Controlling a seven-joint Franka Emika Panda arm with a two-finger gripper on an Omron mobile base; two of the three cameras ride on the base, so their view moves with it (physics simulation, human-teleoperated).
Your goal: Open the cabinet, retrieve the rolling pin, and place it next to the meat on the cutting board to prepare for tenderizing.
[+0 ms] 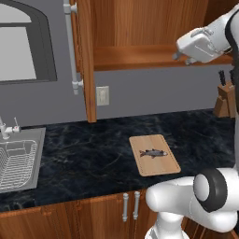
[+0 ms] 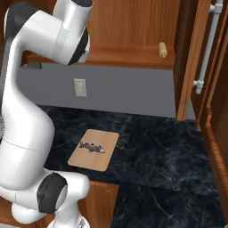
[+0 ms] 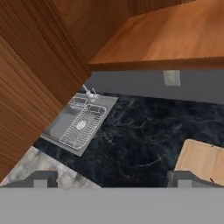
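With the reddish-brown wooden wall cabinet (image 2: pixel 133 26) open and our light grey two-finger gripper (image 3: pixel 111 178) spread wide and empty by its shelf, we judged retrieval next: reaching right for the slim tan wooden rolling pin (image 2: pixel 162 50) lying there.

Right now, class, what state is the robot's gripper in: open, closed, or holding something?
Gripper: open and empty, its fingers set wide apart in front of the cabinet shelf.

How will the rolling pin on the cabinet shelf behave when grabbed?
The rolling pin looks like a rigid wooden cylinder, so probably stiff. Its round end faces out, so a nudge would likely roll it along the shelf. The smooth surface may slip in the tool.
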